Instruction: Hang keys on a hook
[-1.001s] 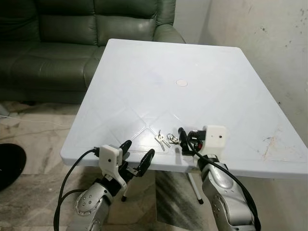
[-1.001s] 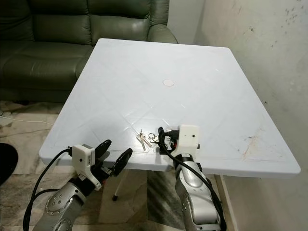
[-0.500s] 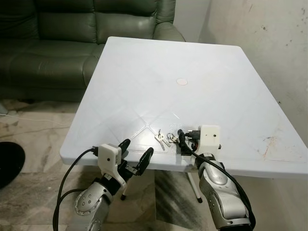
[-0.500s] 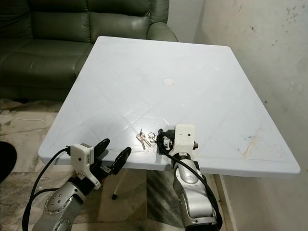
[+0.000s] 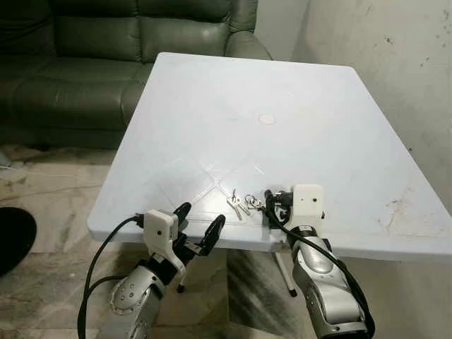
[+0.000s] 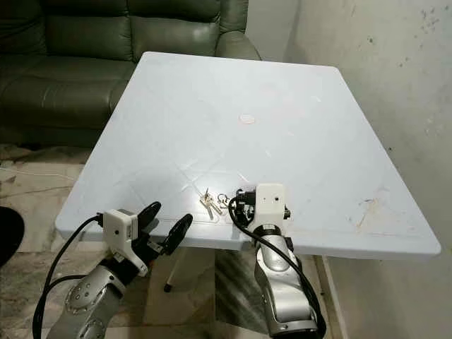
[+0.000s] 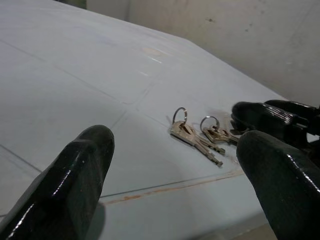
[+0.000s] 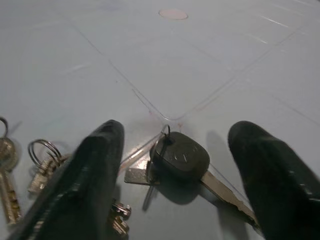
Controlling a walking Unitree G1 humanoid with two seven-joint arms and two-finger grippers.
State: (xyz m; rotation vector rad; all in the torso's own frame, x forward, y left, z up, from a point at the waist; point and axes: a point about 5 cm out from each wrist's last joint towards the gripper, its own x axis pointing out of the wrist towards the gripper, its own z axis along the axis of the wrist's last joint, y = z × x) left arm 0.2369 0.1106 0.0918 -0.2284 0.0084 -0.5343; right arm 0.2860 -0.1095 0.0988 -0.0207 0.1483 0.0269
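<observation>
A bunch of silver keys (image 5: 239, 204) on rings lies flat on the white table (image 5: 247, 99), close to its front edge. My right gripper (image 5: 271, 205) rests on the table just right of them, open. In the right wrist view its fingers (image 8: 97, 155) straddle a black-headed key (image 8: 180, 157), with the silver keys (image 8: 44, 161) off to one side. My left gripper (image 5: 199, 223) is open and hovers with its fingertips just above the table's front edge. The left wrist view looks between its fingers (image 7: 82, 172) at the keys (image 7: 196, 135) ahead.
A dark green sofa (image 5: 106, 49) stands behind the table on the left. A pale wall (image 5: 395, 63) runs along the right. A small round mark (image 5: 267, 120) sits mid-table. A dark round object (image 5: 8, 240) and a thin cable lie on the tiled floor at left.
My right wrist has shifted slightly left at the table's front edge. The keys and the left gripper have stayed where they were.
</observation>
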